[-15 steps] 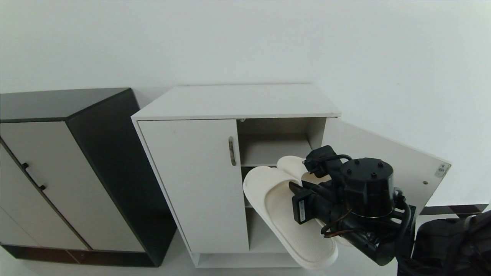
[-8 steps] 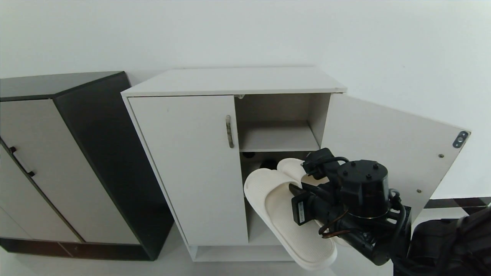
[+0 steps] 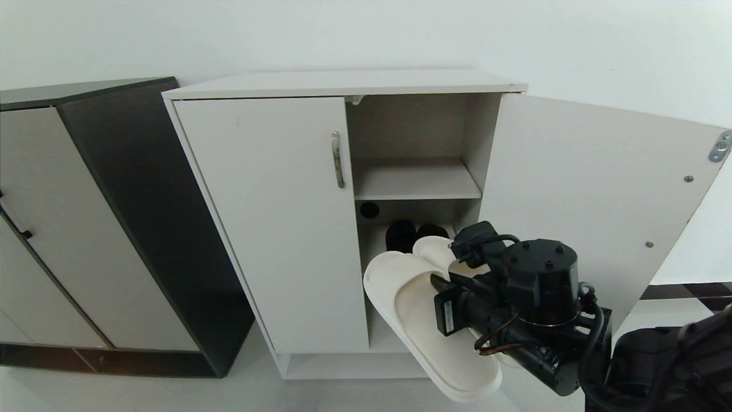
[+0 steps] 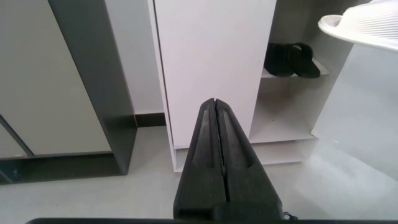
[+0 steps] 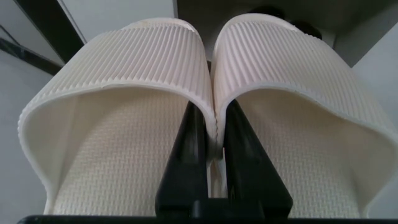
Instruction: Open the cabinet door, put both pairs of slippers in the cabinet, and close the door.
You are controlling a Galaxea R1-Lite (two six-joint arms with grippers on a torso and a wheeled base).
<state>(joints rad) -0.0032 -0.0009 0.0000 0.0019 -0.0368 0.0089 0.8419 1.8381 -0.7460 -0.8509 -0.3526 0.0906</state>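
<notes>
**A:** How do the fingers stand?

**B:** Your right fingers (image 5: 186, 168) are clamped on the white slippers (image 5: 124, 112). They pinch the two inner edges together, so the pair sits side by side with its toes toward the cabinet. Your left fingers (image 4: 205, 162) are pressed together with nothing between them. They hang low over the floor (image 4: 149, 180), in front of the shut left door (image 4: 211, 56).

**A:** Where is the pair relative to the cabinet?

**B:** From the head view you see it held just in front of the open right half of the white cabinet (image 3: 343, 84). It is tilted, toes up toward the opening and heels down toward you. I cannot tell whether the toes have crossed the front edge. The right door (image 3: 583, 189) is swung wide open beside your right arm.

**A:** And deeper in?

**B:** The black slippers (image 3: 409, 233) lie side by side on the middle shelf, just beyond the white toes. The upper shelf (image 3: 414, 180) sits above them. The handle (image 3: 338, 160) runs upright along the left door's edge next to the opening. A dark cabinet (image 3: 114, 200) stands just beside the white one on your left.
</notes>
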